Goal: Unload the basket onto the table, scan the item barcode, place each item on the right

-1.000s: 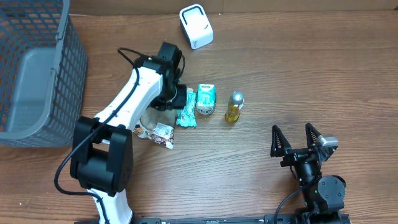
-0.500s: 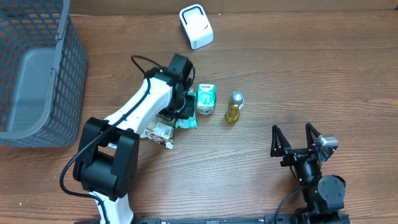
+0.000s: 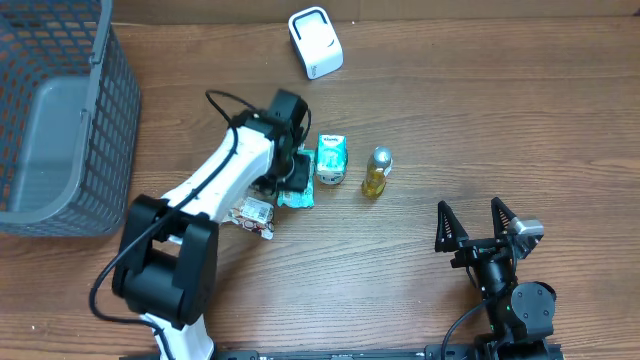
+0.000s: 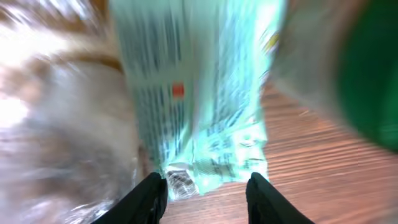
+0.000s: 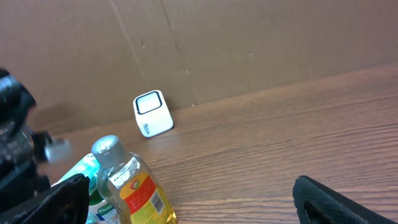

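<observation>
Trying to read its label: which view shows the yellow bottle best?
Right wrist: the yellow bottle stands close, label facing the camera. Overhead shows it small, from above. Left wrist, filled by a blurred teal packet, misses it.

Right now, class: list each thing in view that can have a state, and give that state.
left tool, fingers astride the teal packet's end, grip unclear
right tool, open, holding nothing
teal packet, lying beside the carton
carton, lying down
bottle, upright, capped
scanner, standing apart, nothing presented to it
</observation>
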Robot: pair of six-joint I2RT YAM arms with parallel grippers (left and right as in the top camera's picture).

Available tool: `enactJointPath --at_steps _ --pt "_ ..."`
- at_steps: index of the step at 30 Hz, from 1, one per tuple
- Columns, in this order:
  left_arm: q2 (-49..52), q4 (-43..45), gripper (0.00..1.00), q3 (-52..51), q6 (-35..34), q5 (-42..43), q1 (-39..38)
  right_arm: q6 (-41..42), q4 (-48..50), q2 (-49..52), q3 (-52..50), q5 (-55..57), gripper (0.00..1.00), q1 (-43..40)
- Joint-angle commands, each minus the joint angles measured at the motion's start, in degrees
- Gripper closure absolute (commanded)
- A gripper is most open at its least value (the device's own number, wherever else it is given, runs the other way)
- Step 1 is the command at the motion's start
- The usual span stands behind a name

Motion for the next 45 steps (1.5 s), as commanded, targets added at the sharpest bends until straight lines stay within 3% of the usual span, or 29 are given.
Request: enactJointPath --at_steps 1,14,18,21,45 --pt "-4.83 -2.62 0.6 6.51 0.22 -3.39 1.57 0.24 0.31 -0.31 -0.59 0.37 0.0 -0.15" --pt "-4.85 -4.48 0.54 8.63 -0.42 -7.5 12.57 0.24 0.33 -0.31 -0.59 0.37 0.0 -0.15" --pt "-4.83 -4.31 0.46 8.61 -0.35 -7.85 15.65 0.24 0.31 -0.31 -0.59 0.37 0.0 -0.15" --pt "-4.85 -4.42 0.0 8.57 -0.22 -9.05 17.51 0.24 0.31 -0.31 -0.59 0.37 0.0 -0.15" --pt "-4.85 -4.35 0.0 8.57 -0.22 -9.03 18.08 0.24 0.31 -0.31 -0.59 0.37 0.0 -0.15"
